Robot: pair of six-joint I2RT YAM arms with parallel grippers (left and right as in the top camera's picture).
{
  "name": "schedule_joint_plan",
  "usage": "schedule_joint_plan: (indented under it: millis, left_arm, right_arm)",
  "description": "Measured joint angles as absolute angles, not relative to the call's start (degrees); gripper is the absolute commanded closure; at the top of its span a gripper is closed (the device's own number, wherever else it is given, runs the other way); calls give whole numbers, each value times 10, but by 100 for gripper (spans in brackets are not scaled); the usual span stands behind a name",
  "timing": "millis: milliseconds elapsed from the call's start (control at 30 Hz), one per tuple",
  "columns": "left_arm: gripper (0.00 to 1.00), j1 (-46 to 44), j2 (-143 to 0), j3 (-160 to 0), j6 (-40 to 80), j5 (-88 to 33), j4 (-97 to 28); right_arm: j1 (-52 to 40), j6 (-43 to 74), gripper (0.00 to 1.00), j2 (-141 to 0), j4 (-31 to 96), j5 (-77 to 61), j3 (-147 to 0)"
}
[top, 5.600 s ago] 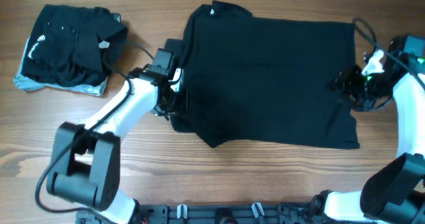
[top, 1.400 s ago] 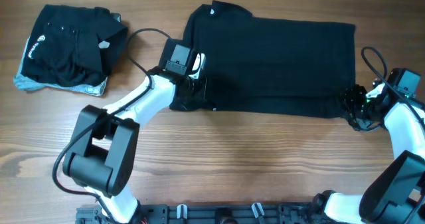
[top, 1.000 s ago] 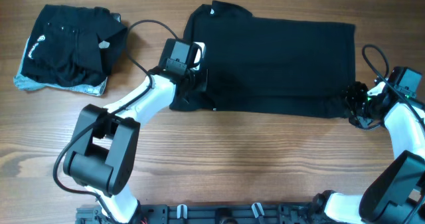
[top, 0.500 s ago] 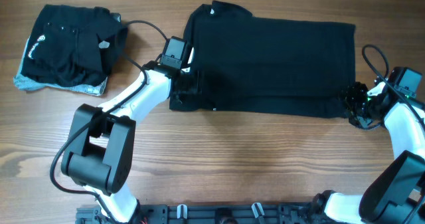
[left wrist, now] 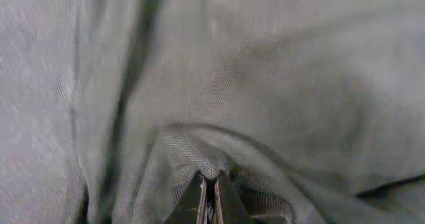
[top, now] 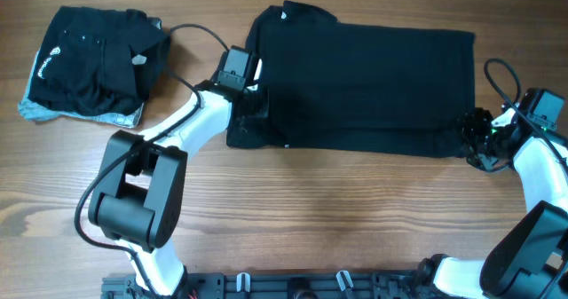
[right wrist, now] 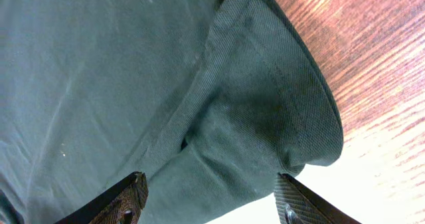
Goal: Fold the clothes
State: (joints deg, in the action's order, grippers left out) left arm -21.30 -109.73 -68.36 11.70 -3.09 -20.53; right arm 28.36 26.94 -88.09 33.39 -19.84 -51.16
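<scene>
1. I see the shirt point(top: 364, 86) lying flat on the table point(top: 311, 219), with its white label point(top: 284, 15) at the far-left corner and its near edge running nearly straight.
2. My left gripper point(left wrist: 210, 196) sits on the shirt's left edge, fingers pressed together, pinching a small ridge of cloth.
3. My right gripper point(right wrist: 209, 187) is at the shirt's near-right corner. Its fingers are spread, straddling the bunched hem, with bare wood just outside.
4. The folded pile point(top: 89, 64) lies well left of the shirt, not touching it.
5. Room to move: a broad bare strip lies along the shirt's near side. The gap on the left is narrower – my left arm and its cable point(top: 191, 33) cross it.
</scene>
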Motion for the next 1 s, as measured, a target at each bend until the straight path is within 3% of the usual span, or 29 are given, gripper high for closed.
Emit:
schedule_joint_plan:
  millis: [167, 200, 233, 267, 367, 600, 733, 933, 967, 1000]
  left_arm:
    - [95, -211, -1097, -760, 118, -30, -215]
    - [84, -209, -1097, -770, 119, -29, -215]
    - [55, -207, -1097, -777, 119, -29, -215]
    - [42, -205, -1097, -781, 121, -29, -214]
    - [35, -201, -1097, -786, 123, -28, -221]
    - [37, -193, -1097, -788, 123, -9, -345]
    - [29, -169, -1097, -789, 124, -2, -465]
    - [23, -131, -1098, -718, 124, -42, -406]
    - [28, -130, -1098, -704, 124, -49, -389]
    - [41, -130, -1098, -687, 123, -57, -365]
  right_arm:
    - [284, 269, 34, -881, 323, -198, -512]
    - [284, 269, 34, -881, 322, -198, -512]
    - [284, 269, 34, -881, 322, -198, -512]
    - [284, 269, 34, -881, 322, -198, -512]
    - [284, 269, 34, -881, 322, -198, -512]
    - [284, 268, 33, -881, 322, -196, -512]
    - [284, 267, 30, -881, 377, -162, -512]
    - [283, 269, 24, -881, 427, -107, -509]
    - [283, 269, 23, -881, 427, -104, -507]
    - [283, 269, 22, -881, 427, -102, -507]
